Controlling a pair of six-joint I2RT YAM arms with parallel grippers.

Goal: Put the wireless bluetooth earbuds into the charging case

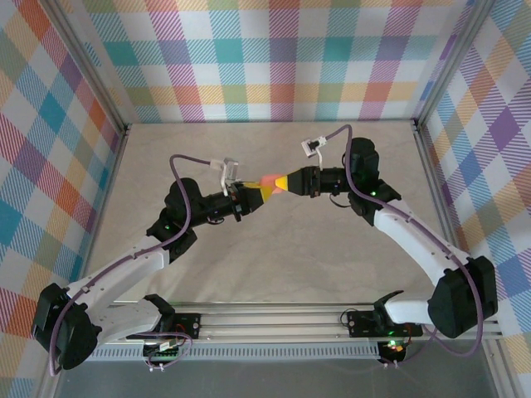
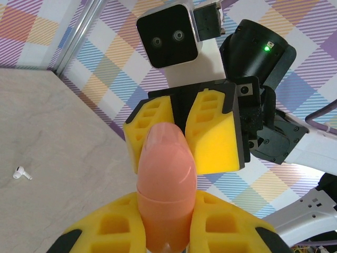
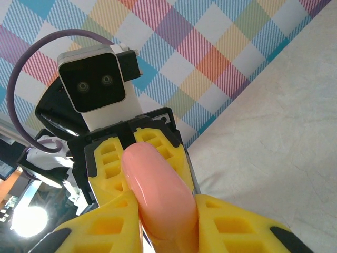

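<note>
A salmon-pink, pebble-shaped charging case (image 1: 270, 182) hangs in mid-air over the middle of the table, its lid closed. My left gripper (image 1: 255, 191) is shut on one end and my right gripper (image 1: 286, 183) on the other. In the left wrist view the case (image 2: 166, 168) stands between my left gripper's (image 2: 167, 203) yellow fingers, with the right arm's fingers (image 2: 216, 132) flanking its far tip. In the right wrist view the case (image 3: 158, 184) is pressed between my right gripper's (image 3: 167, 203) fingers. One white earbud (image 2: 21, 173) lies on the table to the right.
The beige table (image 1: 274, 265) is boxed in by plaid walls with aluminium posts (image 2: 79, 31) at the corners. Both arms reach inward from the near rail (image 1: 274, 319), meeting nose to nose above the table's centre.
</note>
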